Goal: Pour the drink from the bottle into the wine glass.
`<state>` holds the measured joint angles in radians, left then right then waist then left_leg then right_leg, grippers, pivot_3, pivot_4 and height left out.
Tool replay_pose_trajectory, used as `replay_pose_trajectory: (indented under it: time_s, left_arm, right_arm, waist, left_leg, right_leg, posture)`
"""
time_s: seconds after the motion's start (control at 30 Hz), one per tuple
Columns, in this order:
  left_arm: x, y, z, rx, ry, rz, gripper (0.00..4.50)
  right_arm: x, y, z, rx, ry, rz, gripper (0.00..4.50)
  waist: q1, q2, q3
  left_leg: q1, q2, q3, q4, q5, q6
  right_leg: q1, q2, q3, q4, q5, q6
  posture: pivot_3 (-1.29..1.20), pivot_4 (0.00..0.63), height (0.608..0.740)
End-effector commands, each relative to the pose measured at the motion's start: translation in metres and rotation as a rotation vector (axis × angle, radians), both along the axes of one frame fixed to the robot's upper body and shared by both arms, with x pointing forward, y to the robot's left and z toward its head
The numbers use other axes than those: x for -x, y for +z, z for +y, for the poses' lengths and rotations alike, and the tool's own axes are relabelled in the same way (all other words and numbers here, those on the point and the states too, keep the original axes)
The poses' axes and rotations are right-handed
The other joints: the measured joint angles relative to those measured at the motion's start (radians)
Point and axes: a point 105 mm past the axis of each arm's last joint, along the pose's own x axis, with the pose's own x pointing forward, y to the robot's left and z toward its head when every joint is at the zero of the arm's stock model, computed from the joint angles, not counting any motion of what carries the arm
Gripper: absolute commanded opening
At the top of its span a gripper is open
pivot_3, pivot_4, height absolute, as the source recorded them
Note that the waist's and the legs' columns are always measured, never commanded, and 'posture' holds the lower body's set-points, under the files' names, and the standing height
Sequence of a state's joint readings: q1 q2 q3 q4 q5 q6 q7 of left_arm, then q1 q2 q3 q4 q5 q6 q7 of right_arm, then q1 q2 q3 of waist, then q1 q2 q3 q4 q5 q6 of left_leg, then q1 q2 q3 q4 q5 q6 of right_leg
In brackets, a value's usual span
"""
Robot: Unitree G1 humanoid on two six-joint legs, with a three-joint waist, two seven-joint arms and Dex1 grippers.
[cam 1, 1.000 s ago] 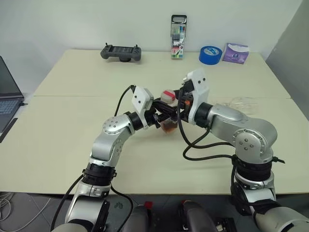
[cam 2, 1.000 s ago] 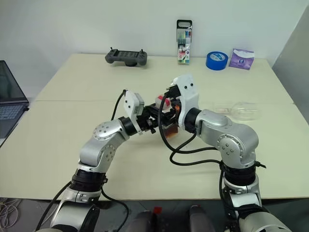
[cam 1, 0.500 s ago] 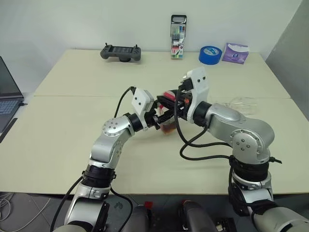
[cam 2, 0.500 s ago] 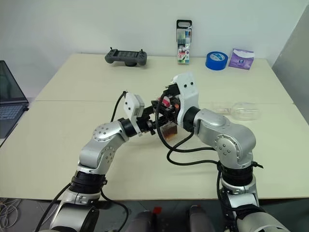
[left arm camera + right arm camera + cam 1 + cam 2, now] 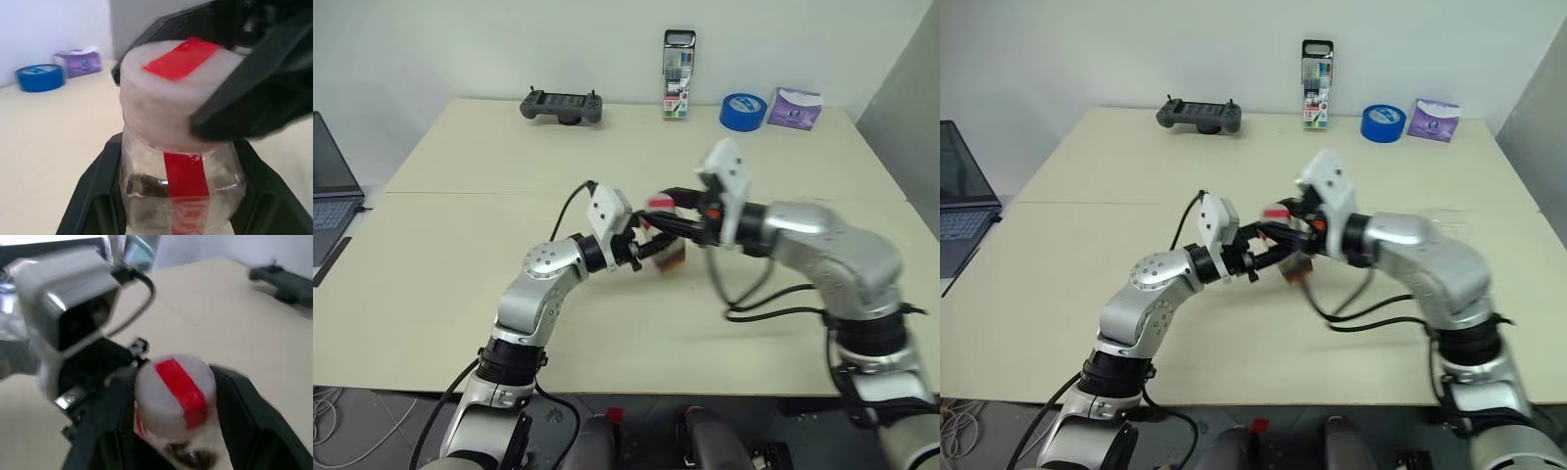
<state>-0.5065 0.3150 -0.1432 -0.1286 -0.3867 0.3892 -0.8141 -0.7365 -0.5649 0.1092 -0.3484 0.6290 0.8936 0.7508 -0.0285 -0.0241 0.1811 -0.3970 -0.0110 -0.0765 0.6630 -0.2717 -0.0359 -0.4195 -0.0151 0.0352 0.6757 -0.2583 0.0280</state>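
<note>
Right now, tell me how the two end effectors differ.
The left end effector clamps the bottle around its body; the right end effector closes on the cap. The left reaches in from the robot's left, the right from its right. Both are black, two-fingered and hold the same bottle.

One bottle (image 5: 176,161), one tape roll (image 5: 741,110), one controller (image 5: 561,106), one marker pack (image 5: 677,61), one laptop (image 5: 331,196)

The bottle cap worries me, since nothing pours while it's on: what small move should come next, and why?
Probably twist the cap off. The left gripper clamps the bottle by its body, the right gripper straddles the cap, and the cap is seated.
</note>
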Motion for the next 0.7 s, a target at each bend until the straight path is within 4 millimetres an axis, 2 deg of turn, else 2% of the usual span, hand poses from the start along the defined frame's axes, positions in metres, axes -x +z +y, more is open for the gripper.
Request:
replay_pose_trajectory:
  time_s: [0.03, 0.2, 0.4, 0.53, 0.63, 0.7]
  left_arm:
    - [-0.007, 0.014, 0.015, 0.028, 0.064, -0.018, 2.10]
    - [-0.006, 0.011, 0.017, 0.017, 0.061, -0.003, 2.10]
    - [-0.004, 0.007, 0.018, 0.013, 0.063, 0.015, 2.10]
    - [-0.003, 0.006, 0.017, 0.010, 0.058, 0.023, 2.10]
    - [-0.004, 0.005, 0.017, 0.012, 0.057, 0.031, 2.08]
    - [-0.004, 0.004, 0.017, 0.012, 0.056, 0.034, 2.08]
  right_arm:
    - [0.032, 0.011, 0.002, -0.083, 0.334, 0.017, 1.94]
    - [0.020, 0.014, -0.007, -0.055, 0.340, -0.011, 1.94]
    - [0.024, 0.018, -0.006, -0.055, 0.337, -0.009, 1.94]
    - [0.023, 0.020, -0.005, -0.055, 0.313, 0.000, 3.24]
    - [0.021, 0.025, -0.005, -0.061, 0.279, -0.054, 4.35]
    - [0.018, 0.032, -0.006, -0.062, 0.226, -0.110, 4.50]
  waist:
    - [-0.001, 0.000, 0.000]
    - [-0.007, 0.000, 0.000]
    - [-0.001, 0.000, 0.000]
    - [-0.001, 0.000, 0.000]
    - [-0.001, 0.000, 0.000]
    - [-0.001, 0.000, 0.000]
  left_leg:
    - [0.000, 0.000, 0.000, 0.000, 0.000, 0.000]
    - [0.004, 0.003, 0.003, 0.000, 0.000, 0.000]
    - [0.002, 0.003, 0.001, 0.000, 0.000, 0.000]
    - [0.002, 0.002, 0.001, 0.001, 0.000, 0.000]
    - [0.002, 0.003, 0.001, 0.000, 0.000, 0.000]
    - [0.002, 0.003, 0.001, 0.000, 0.000, 0.000]
  right_leg:
    - [0.000, 0.000, 0.001, 0.000, 0.000, 0.000]
    - [0.000, 0.001, 0.004, 0.004, 0.000, 0.000]
    - [-0.001, -0.001, 0.002, 0.004, 0.000, 0.000]
    - [-0.001, -0.001, 0.002, 0.004, 0.000, 0.000]
    - [-0.001, -0.001, 0.002, 0.004, 0.000, 0.000]
    - [-0.001, -0.001, 0.002, 0.004, 0.000, 0.000]
  posture:
    - [0.00, 0.150, 0.740]
    - [0.00, 0.150, 0.740]
    - [0.00, 0.150, 0.740]
    - [0.00, 0.150, 0.740]
    - [0.00, 0.150, 0.740]
    - [0.00, 0.150, 0.740]
